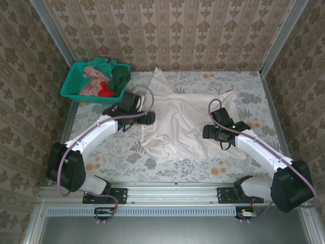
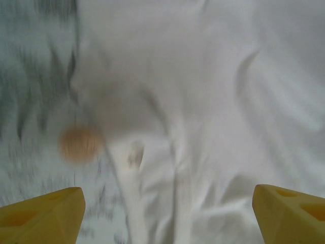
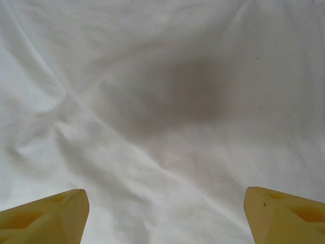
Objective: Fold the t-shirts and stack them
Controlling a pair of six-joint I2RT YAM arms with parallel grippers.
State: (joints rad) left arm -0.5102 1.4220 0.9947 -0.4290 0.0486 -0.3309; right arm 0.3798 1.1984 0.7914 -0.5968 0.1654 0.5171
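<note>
Hovering with left gripper (image 1: pixel 148 118) and right gripper (image 1: pixel 208 133) both gaping wide and empty, at opposite sides of the large rumpled white cloth t-shirt (image 1: pixel 177 119), spread out for folding.

Soft, even light keeps the overhead view sharp. The left wrist view blurs (tablecloth (image 2: pixel 30 76) worst); the right wrist view shows a dim shadow on the white t-shirt (image 3: pixel 188 96).

**White t-shirt (image 1: pixel 177 119) spread on table (image 1: pixel 117 150)**

Rumpled, mid-table. Left gripper (image 1: pixel 148 118) at its left edge, right gripper (image 1: pixel 207 133) at its right edge. Teal basket (image 1: pixel 71 82) in the far-left corner holds pink, red and green shirts (image 1: pixel 94 77).
</note>
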